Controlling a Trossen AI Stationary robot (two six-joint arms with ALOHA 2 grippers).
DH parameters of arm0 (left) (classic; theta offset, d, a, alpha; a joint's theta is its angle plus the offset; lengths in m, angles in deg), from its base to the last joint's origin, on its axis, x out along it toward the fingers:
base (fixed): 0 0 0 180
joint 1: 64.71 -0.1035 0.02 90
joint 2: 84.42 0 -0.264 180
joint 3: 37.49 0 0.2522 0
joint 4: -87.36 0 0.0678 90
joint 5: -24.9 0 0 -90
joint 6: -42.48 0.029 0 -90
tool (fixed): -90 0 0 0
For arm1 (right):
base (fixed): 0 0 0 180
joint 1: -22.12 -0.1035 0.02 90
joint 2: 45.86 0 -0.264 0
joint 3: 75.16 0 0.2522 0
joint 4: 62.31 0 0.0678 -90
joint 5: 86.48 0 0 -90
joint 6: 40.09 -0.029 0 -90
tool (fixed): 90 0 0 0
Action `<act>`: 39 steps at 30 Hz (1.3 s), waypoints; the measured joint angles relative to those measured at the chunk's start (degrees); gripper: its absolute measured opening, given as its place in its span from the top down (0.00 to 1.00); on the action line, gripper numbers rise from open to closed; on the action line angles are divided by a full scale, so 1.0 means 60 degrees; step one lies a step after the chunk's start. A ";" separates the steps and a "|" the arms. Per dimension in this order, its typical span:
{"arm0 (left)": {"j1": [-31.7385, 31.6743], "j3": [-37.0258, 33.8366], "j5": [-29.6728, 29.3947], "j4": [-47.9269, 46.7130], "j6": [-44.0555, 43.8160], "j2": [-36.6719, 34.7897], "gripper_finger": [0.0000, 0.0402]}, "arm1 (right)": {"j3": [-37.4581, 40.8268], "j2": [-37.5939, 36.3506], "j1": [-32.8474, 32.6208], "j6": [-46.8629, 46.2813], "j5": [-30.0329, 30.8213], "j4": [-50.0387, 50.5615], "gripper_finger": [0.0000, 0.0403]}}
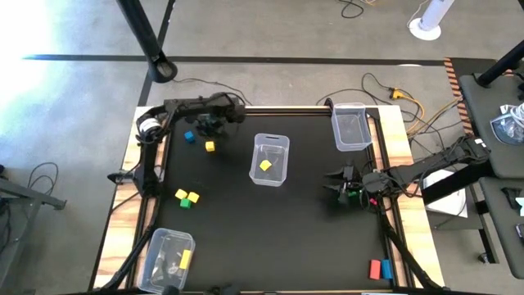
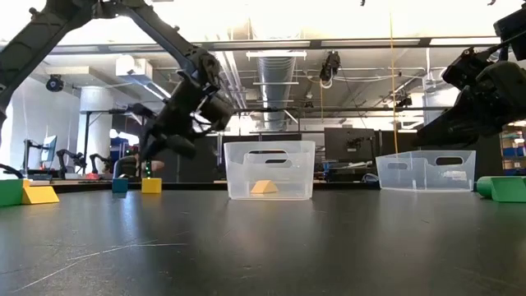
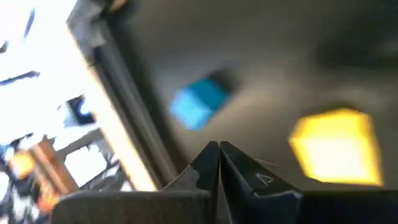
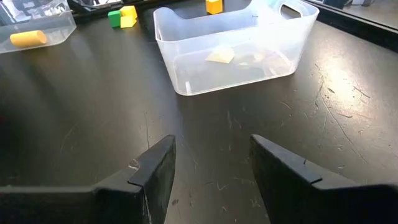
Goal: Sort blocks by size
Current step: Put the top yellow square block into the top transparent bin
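The left gripper (image 3: 219, 149) hangs at about ten o'clock on the worktop (image 1: 270, 238), fingers clenched together on nothing, just above a blue cube (image 3: 199, 102) and a yellow cube (image 3: 336, 146). Descending like this would likely knock them away rather than grasp them. The right gripper (image 4: 211, 165), fingers released, sits at three o'clock near a green block (image 1: 353, 195). The middle bin (image 1: 270, 160) holds one yellow block (image 1: 265, 165). The green block does not lie between those fingers.

My table (image 1: 270, 238) has a black mat. On it lie three clear bins (image 1: 269, 159), loose blocks (image 1: 187, 197) in yellow, green and blue, plus a red and blue pair (image 1: 380, 269) near one corner.
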 joint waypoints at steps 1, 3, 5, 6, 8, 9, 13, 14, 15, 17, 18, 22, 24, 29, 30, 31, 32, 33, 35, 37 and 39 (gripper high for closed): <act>-0.0163 0.0001 -0.0022 -0.0062 -0.0127 0.0010 1.00 | 0.0000 0.0000 0.0000 0.0000 0.0000 0.0010 0.52; -0.0451 -0.0059 -0.0101 -0.0002 -0.0310 0.0015 1.00 | 0.0000 0.0000 0.0000 -0.0039 0.0000 0.0056 0.52; -0.0708 -0.0200 -0.0154 0.0162 -0.0430 0.0015 1.00 | 0.0000 0.0000 0.0000 -0.0093 0.0000 0.0127 0.52; -0.0826 -0.0271 -0.0176 0.0325 -0.0448 0.0015 1.00 | 0.0000 0.0000 0.0000 -0.0145 0.0000 0.0139 0.52; -0.1033 -0.0410 -0.0179 0.0512 -0.0455 0.0015 1.00 | 0.0000 0.0000 0.0000 -0.0179 0.0000 0.0170 0.52; -0.1117 -0.0466 -0.0179 0.0529 -0.0461 0.0015 1.00 | 0.0000 0.0000 -0.0001 -0.0178 0.0000 0.0170 0.52; -0.1407 -0.0650 -0.0137 0.0524 -0.0521 0.0017 1.00 | 0.0000 0.0000 0.0000 -0.0171 0.0000 0.0181 0.52; -0.1484 -0.0695 -0.0087 0.0527 -0.0521 0.0018 1.00 | 0.0003 0.0000 0.0000 -0.0171 0.0000 0.0192 0.52; -0.1546 -0.0750 -0.0018 0.0545 -0.0524 0.0018 1.00 | 0.0000 0.0000 0.0000 -0.0168 0.0000 0.0202 0.52; -0.1631 -0.0856 0.0004 0.0708 -0.0557 0.0018 1.00 | 0.0001 0.0000 0.0000 -0.0172 0.0000 0.0290 0.52; -0.1646 -0.0903 0.0009 0.0777 -0.0588 0.0018 1.00 | 0.0001 0.0004 0.0000 -0.0176 0.0000 0.0340 0.52; -0.1660 -0.0919 0.0055 0.0888 -0.0585 0.0018 1.00 | 0.0000 0.0000 0.0000 -0.0178 0.0000 0.0400 0.52; -0.1714 -0.0898 0.0111 0.0921 -0.0579 0.0018 1.00 | 0.0001 0.0001 0.0000 -0.0177 0.0000 0.0396 0.52; -0.1942 -0.0765 0.0910 0.0962 -0.0334 0.0023 1.00 | 0.0000 0.0000 0.0000 -0.0149 0.0000 0.0393 0.52; -0.1967 -0.0754 0.1067 0.0968 -0.0257 0.0025 1.00 | 0.0000 0.0000 0.0000 -0.0137 0.0000 0.0390 0.52; -0.1978 -0.0749 0.1151 0.0987 -0.0216 0.0025 1.00 | 0.0000 0.0001 0.0000 -0.0073 0.0001 0.0389 0.52; -0.1982 -0.0742 0.1184 0.0993 -0.0189 0.0025 1.00 | 0.0000 0.0000 0.0000 -0.0026 0.0002 0.0389 0.52; -0.2000 -0.0742 0.1265 0.0993 -0.0180 0.0025 1.00 | 0.0000 0.0000 0.0000 0.0009 0.0004 0.0385 0.52; -0.2038 -0.0730 0.1367 0.0962 -0.0091 0.0025 1.00 | 0.0000 0.0000 0.0000 0.0052 0.0007 0.0385 0.52; -0.2103 -0.0724 0.1373 0.0963 -0.0075 0.0025 1.00 | 0.0000 0.0002 0.0000 0.0069 0.0006 0.0385 0.52; -0.2199 -0.0724 0.1373 0.0967 -0.0067 0.0025 1.00 | 0.0000 0.0000 0.0000 0.0069 0.0007 0.0382 0.52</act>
